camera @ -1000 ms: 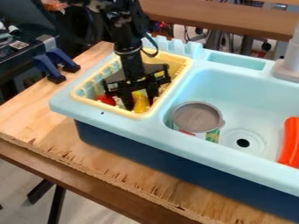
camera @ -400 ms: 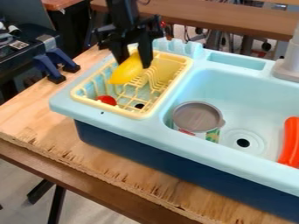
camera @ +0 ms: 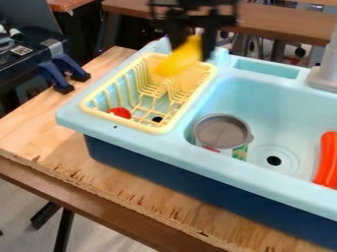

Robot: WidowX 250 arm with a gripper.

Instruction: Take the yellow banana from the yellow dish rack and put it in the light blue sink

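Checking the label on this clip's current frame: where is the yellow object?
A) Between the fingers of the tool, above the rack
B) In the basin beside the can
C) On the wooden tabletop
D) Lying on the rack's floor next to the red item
A: the yellow object is up between the fingers of the tool, over the far part of the yellow rack.

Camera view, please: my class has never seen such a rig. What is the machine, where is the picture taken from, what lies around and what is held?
The machine is a robot arm. A fixed camera looks down at it on a slant. Its black pincer holds a yellow object, blurred here, above the far part of a yellow dish rack. A small red object lies in the rack. In the toy sink, a can stands near the drain, with an orange-red object at the right.
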